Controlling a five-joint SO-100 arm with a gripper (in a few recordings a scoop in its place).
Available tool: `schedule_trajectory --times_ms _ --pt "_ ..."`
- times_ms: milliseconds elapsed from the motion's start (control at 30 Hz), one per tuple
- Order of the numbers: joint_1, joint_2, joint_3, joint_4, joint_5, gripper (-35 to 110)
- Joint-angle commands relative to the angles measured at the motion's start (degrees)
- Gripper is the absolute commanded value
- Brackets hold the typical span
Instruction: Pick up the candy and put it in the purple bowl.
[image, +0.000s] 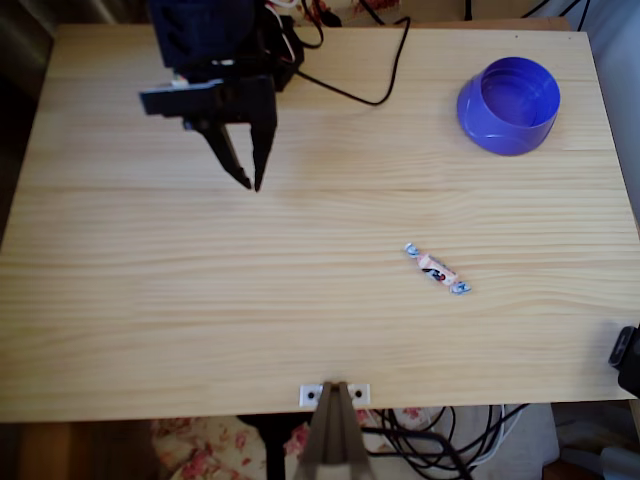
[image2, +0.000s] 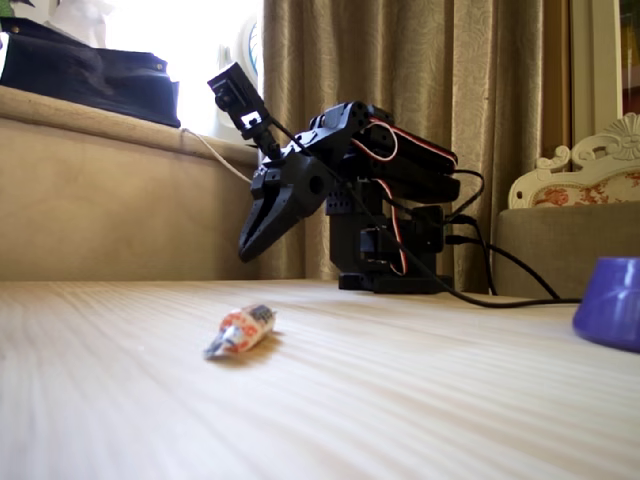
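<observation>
A black robot claw (image: 251, 182), its fingers slightly apart, hangs above a pale wooden tabletop (image: 200, 330), well apart from the candy (image: 437, 269) and the purple bowl (image: 508, 105).

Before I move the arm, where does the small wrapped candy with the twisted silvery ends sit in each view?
Overhead view: the small white-pink wrapped candy lies right of centre on the pale wooden table, lying diagonally.
Fixed view: the candy lies left of centre in the foreground.
Shared landmark: the round blue-violet plastic bowl, upper right overhead and at the right edge in the fixed view.
</observation>
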Motion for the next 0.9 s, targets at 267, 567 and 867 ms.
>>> schedule_trajectory --times_ms 267,567,867 --pt "3.78 0.7 -0.97 -0.79 3.52 0" --pt "-1.14 0.7 -0.97 -1.05 -1.67 0" --pt "-2.55 0.7 -0.26 -6.42 4.48 0"
